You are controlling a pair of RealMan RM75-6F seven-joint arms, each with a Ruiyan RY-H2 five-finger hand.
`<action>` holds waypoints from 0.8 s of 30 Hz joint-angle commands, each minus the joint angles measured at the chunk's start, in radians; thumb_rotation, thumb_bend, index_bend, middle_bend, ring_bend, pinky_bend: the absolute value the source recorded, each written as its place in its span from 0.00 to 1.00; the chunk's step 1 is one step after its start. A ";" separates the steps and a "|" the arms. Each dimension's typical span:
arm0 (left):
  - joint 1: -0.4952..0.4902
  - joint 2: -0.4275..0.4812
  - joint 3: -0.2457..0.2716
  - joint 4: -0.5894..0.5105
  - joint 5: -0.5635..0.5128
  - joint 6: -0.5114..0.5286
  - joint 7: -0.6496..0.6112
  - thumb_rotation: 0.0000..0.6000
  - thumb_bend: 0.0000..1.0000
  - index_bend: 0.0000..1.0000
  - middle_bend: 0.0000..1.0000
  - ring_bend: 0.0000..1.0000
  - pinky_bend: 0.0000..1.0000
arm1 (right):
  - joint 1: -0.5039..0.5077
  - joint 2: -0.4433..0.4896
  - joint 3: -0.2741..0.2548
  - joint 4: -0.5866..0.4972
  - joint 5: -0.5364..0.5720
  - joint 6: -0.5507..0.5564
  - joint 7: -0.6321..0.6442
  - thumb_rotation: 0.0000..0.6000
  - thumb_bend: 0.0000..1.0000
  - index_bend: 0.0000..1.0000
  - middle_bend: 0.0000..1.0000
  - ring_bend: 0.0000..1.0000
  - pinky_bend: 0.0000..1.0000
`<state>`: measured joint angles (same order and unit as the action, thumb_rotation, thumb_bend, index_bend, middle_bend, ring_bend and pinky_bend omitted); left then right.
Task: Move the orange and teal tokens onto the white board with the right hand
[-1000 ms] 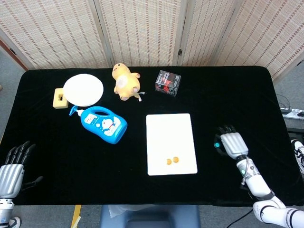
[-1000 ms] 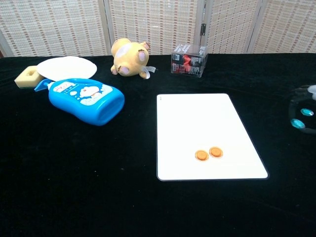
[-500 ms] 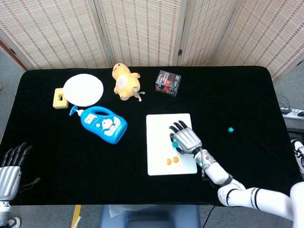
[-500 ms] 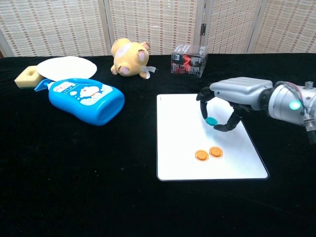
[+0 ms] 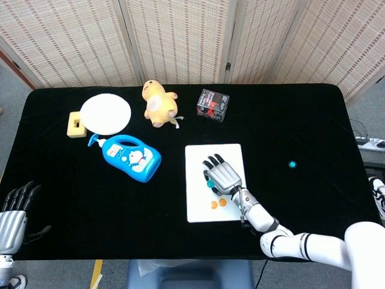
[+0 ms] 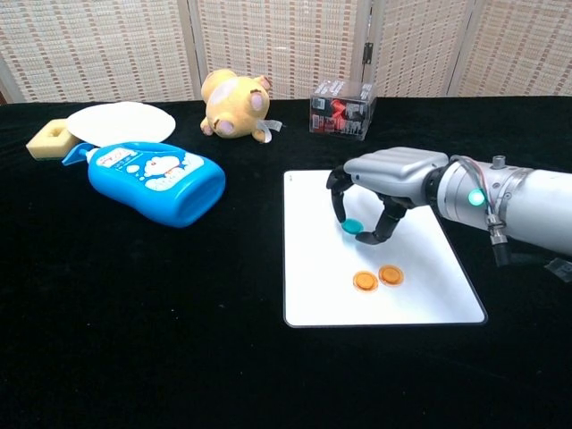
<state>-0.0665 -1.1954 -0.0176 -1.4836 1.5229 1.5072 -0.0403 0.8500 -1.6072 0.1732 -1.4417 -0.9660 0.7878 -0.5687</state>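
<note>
Head view: right robot hand [image 5: 223, 176] over the middle of the white board [image 5: 198, 153], fingers curled down around a teal token [image 5: 210, 185]. Two orange tokens [image 5: 217, 203] lie on the board near its front edge, just beside the hand. A second teal token [image 5: 292, 164] lies on the table well toward the right edge, apart from the board. The left robot hand [image 5: 13, 214] rests at the front left corner, fingers apart and holding nothing.

Chest view: right robot hand [image 6: 379, 189], teal token [image 6: 352, 226] pinched between thumb and fingertips just above the white board [image 6: 308, 286]. To do the step well, lower until the token touches the board, then spread the fingers only slightly, clear of the orange tokens [image 6: 376, 278].
</note>
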 commanded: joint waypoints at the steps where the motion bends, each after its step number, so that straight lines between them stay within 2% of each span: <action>1: 0.000 -0.002 0.000 0.002 0.000 0.000 -0.002 1.00 0.17 0.00 0.00 0.00 0.00 | 0.007 -0.008 -0.007 0.010 -0.002 0.011 -0.006 1.00 0.42 0.45 0.15 0.05 0.00; 6: -0.001 -0.004 -0.001 0.006 -0.003 -0.004 -0.002 1.00 0.17 0.00 0.00 0.00 0.00 | 0.018 -0.022 -0.014 0.029 -0.003 0.021 -0.004 1.00 0.42 0.43 0.15 0.05 0.00; 10: -0.002 -0.005 -0.003 0.008 -0.004 -0.006 -0.004 1.00 0.17 0.00 0.00 0.00 0.00 | 0.017 -0.017 -0.013 0.030 -0.012 0.031 0.022 1.00 0.42 0.25 0.13 0.05 0.00; 13: -0.004 -0.004 -0.003 0.009 -0.003 -0.009 -0.004 1.00 0.17 0.00 0.00 0.00 0.00 | 0.007 0.000 -0.014 0.026 -0.022 0.052 0.039 1.00 0.42 0.20 0.13 0.05 0.00; 16: -0.004 -0.004 -0.003 0.012 -0.002 -0.008 -0.009 1.00 0.17 0.00 0.00 0.00 0.00 | -0.018 0.033 -0.014 0.021 -0.024 0.093 0.053 1.00 0.42 0.21 0.13 0.06 0.00; 20: -0.005 -0.006 -0.004 0.017 -0.004 -0.009 -0.014 1.00 0.17 0.00 0.00 0.00 0.00 | -0.066 0.095 -0.015 0.021 -0.001 0.147 0.073 1.00 0.42 0.29 0.13 0.06 0.00; 24: -0.007 -0.009 -0.004 0.019 0.002 -0.008 -0.016 1.00 0.17 0.00 0.00 0.00 0.00 | -0.117 0.149 -0.023 0.040 0.033 0.177 0.099 1.00 0.42 0.33 0.14 0.06 0.00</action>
<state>-0.0733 -1.2042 -0.0212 -1.4646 1.5245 1.4990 -0.0561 0.7510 -1.4755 0.1548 -1.4113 -0.9480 0.9512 -0.4820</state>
